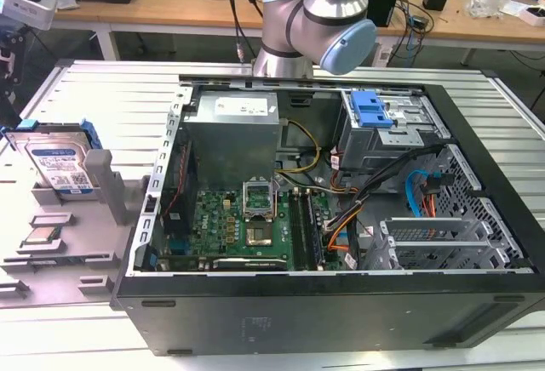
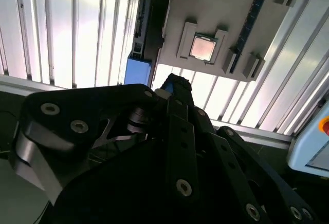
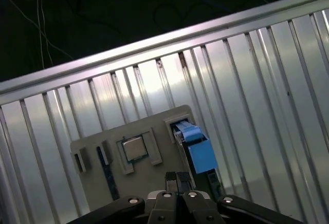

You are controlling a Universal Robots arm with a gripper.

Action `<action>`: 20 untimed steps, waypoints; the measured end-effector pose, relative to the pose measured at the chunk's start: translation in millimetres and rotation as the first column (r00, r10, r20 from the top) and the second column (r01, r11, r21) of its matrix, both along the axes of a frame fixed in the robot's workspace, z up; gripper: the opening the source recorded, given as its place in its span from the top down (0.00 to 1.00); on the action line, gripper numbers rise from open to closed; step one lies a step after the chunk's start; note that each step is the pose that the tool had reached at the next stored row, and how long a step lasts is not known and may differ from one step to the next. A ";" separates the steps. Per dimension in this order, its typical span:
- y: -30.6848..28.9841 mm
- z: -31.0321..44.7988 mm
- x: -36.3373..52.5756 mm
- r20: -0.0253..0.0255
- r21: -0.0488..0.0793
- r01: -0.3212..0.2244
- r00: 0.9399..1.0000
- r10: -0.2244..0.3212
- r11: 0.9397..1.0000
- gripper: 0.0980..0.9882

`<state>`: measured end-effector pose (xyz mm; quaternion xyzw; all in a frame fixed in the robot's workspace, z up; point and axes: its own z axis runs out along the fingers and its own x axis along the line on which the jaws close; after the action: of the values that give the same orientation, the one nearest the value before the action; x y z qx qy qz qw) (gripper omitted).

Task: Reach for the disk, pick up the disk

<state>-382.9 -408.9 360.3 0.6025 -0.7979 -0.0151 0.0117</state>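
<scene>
Gripper [image 3: 177, 176] fingers pinched together, nothing between them. We hover above the grey fixture [image 3: 95, 143], clear of it. Disk [image 3: 198, 149] stands on edge in the fixture's slot, just beside the CPU chip [image 3: 134, 148] seated in the fixture. Open PC case [image 1: 341, 218] sits on the exterior view's right of the fixture.

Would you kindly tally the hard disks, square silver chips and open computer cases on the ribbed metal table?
Disk: 1
Square silver chip: 1
Open computer case: 1
Total: 3
</scene>
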 end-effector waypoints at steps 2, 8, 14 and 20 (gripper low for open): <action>0.0 0.0 0.0 0.000 0.000 -0.017 1.000 0.017 1.000 0.99; 0.0 0.0 0.0 0.000 0.000 -0.074 0.997 0.074 0.997 0.99; 0.0 0.0 0.0 0.000 0.000 -0.129 0.992 0.129 0.992 0.99; 0.0 0.0 0.0 0.000 0.000 -0.195 0.981 0.195 0.981 0.99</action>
<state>-382.9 -408.9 360.3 0.6779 -0.7349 -0.0139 0.0131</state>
